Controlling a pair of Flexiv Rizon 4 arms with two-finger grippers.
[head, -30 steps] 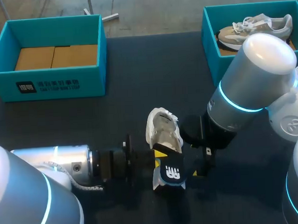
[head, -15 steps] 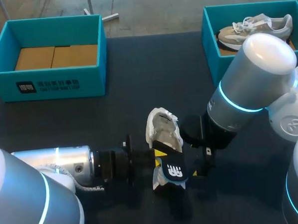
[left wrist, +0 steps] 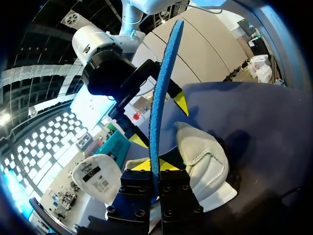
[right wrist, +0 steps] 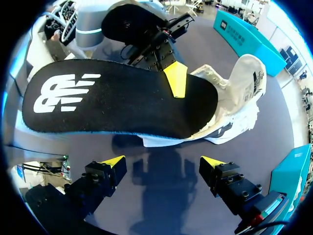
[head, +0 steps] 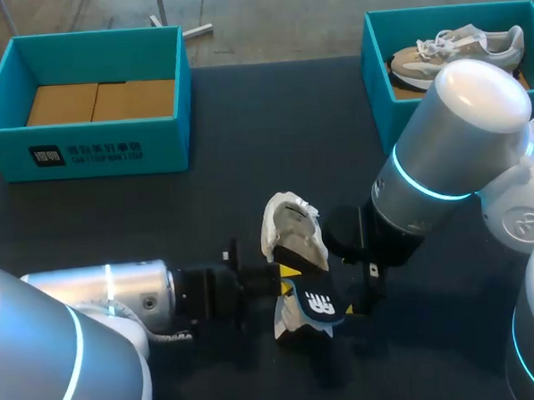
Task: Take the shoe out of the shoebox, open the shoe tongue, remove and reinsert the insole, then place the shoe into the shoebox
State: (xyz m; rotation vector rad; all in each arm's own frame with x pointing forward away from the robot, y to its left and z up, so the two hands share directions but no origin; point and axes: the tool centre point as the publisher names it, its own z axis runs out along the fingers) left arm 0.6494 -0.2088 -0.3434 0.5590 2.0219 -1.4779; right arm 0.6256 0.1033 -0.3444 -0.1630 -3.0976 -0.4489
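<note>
Lower centre: left gripper (head: 285, 273) is pinching the black blue-backed foam insole (head: 314, 305) over the white knit shoe (head: 291, 230); right gripper (right wrist: 162, 162) is hanging spread, empty. Insole step in hand; next probably calling for toe-first reinsertion.

So the only furniture really in play was the worktop (head: 273, 137), a big dark slab, somewhere between navy and black, with a flat matte finish. No glare or hot spots showed on it anywhere, so the light fell pretty evenly across it. Its far edge ran dead straight from one side of the head view to the other, and the surface carried on from there right down to the near side. Around the middle of the worktop, toward that near side, sat a soft, blurry-edged shadow (right wrist: 164, 161), darker than the surface around it. The surface looked smooth, with no seams I could make out.
</note>
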